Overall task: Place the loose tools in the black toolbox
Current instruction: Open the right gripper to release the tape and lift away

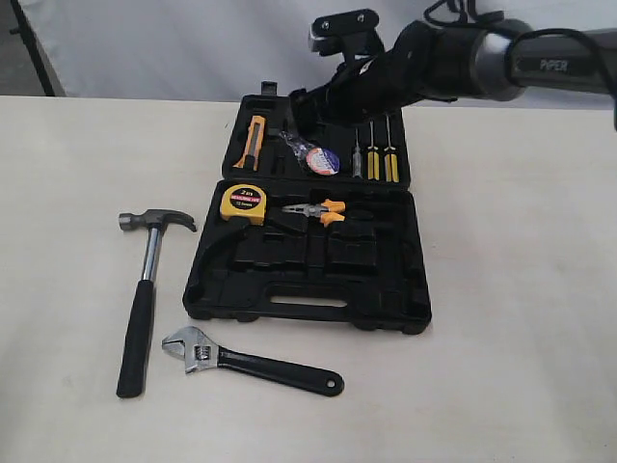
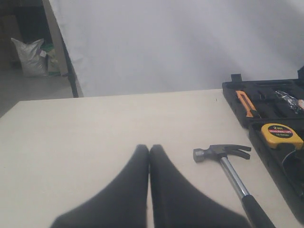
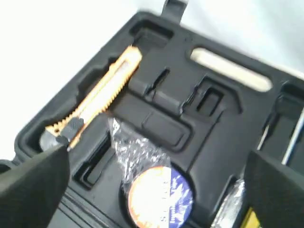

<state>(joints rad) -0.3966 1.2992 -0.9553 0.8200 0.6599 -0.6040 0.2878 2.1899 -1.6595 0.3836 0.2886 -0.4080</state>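
Note:
The black toolbox (image 1: 400, 289) lies open on the table. The tape roll (image 1: 322, 160), in its clear wrapper, rests in a recess of the far half. My right gripper (image 1: 301, 114) hovers just above it, open; in the right wrist view the tape roll (image 3: 159, 197) sits between the spread fingers (image 3: 35, 185), untouched. The claw hammer (image 1: 145, 289) lies left of the toolbox, and the adjustable wrench (image 1: 251, 362) lies in front of it. My left gripper (image 2: 149, 151) is shut and empty above the table, with the hammer (image 2: 221, 153) to one side of it.
An orange utility knife (image 1: 253, 140) and yellow-handled screwdrivers (image 1: 381, 154) sit in the far half. A yellow tape measure (image 1: 243, 204) and orange-handled pliers (image 1: 318, 212) sit in the near half. The table edge and a white backdrop lie behind the toolbox.

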